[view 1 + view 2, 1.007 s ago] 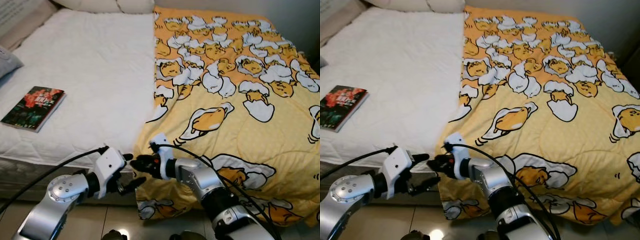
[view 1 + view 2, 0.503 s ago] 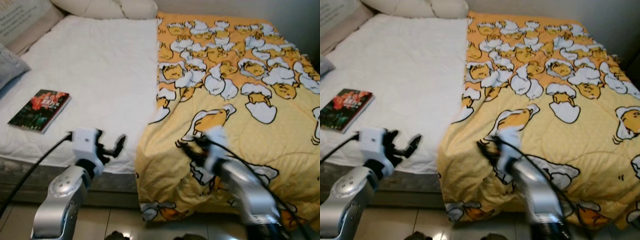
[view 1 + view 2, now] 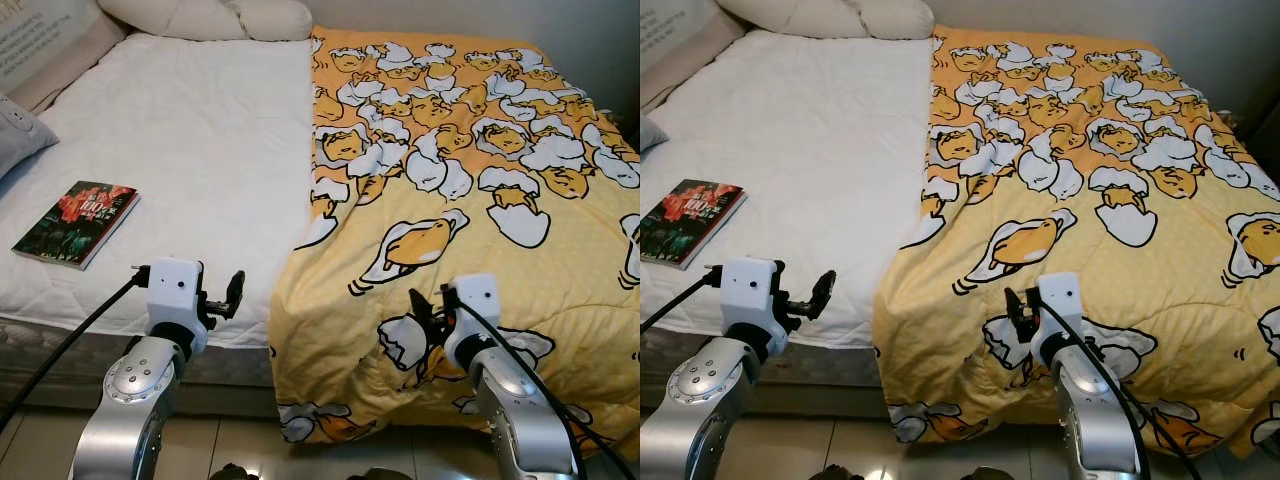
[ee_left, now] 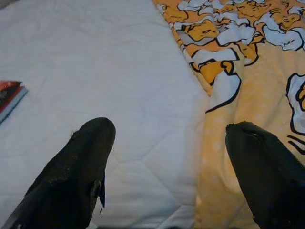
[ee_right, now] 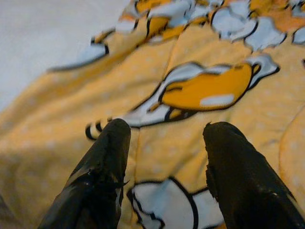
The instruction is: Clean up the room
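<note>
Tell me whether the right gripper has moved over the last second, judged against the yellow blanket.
Yes. The right gripper has swung to the robot's right, from the yellow blanket's left edge near the left gripper to over the blanket's printed front.

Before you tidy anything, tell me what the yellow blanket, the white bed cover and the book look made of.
Yellow blanket: soft printed fabric, matte, creasing at its edge. White bed cover: quilted cloth, stitched pattern visible. Book: paper, seemingly a glossy softcover.

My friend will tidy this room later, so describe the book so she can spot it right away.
Start at the bed's bare white mattress, the half not covered by the yellow cartoon blanket. Near its front left edge lies the book, flat, close to a grey pillow. Its dark cover with red artwork stands out against the white.
</note>
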You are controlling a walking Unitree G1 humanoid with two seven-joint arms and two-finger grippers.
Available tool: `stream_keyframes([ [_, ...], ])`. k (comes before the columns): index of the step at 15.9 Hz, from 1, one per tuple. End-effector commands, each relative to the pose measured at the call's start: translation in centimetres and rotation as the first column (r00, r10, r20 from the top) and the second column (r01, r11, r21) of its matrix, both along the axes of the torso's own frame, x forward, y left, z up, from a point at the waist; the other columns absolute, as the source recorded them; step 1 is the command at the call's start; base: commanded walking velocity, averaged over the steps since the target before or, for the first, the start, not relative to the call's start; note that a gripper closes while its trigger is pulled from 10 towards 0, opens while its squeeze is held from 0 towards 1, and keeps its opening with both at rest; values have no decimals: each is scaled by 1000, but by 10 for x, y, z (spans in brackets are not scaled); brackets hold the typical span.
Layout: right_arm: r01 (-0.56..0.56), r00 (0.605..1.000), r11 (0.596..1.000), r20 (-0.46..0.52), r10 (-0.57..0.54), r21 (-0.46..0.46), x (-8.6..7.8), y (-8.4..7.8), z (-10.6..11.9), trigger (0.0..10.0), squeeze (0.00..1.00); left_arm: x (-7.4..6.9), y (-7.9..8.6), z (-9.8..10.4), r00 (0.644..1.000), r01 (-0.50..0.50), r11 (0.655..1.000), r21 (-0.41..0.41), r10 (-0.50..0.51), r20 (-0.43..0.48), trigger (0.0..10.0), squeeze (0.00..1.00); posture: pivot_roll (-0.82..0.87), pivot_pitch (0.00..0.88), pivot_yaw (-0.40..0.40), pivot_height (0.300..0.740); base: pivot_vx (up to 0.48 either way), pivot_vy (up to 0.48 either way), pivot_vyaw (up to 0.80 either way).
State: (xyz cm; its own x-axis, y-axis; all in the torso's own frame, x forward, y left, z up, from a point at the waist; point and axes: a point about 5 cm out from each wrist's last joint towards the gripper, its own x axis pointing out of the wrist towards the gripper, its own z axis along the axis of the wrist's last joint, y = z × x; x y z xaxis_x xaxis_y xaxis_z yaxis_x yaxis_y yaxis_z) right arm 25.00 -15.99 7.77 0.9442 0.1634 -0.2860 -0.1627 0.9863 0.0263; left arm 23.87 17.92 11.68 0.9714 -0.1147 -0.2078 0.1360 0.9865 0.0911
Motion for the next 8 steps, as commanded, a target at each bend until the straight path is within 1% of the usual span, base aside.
stream_keyframes([
  [1, 49, 998, 999, 27, -49, 9, -1, -7, 5, 10000, 0, -2, 2, 0, 1000, -9, 1000, 22, 10, -9, 10000, 0, -71, 0, 7, 740, 0, 0, 0],
  [2, 58, 998, 998, 28, -58, 7, -3, -8, 3, 10000, 0, -2, 4, 0, 1000, -19, 1000, 15, 20, -8, 10000, 0, -77, 0, 15, 740, 0, 0, 0],
  [4, 87, 996, 996, 27, -88, 23, -16, -13, -1, 10000, 0, 0, 11, -1, 999, -42, 998, 36, 41, 6, 10000, 0, -86, 0, 32, 740, 0, 0, 0],
  [6, 70, 997, 997, 17, -70, 38, -24, -11, -2, 10000, 0, -2, 15, -1, 999, -50, 998, 49, 49, 15, 10000, 0, -100, 0, 45, 740, 0, 0, 0],
  [7, 60, 998, 998, 14, -61, 37, -26, -11, -2, 10000, 0, -4, 15, -4, 999, -44, 998, 38, 44, 2, 10000, 0, -104, 0, 49, 740, 0, 0, 0],
  [8, 61, 998, 998, -1, -61, 14, -28, -12, -5, 10000, 0, -7, 15, -6, 999, -41, 999, 36, 41, 0, 10000, 0, -114, 0, 57, 740, 0, 0, 0],
])
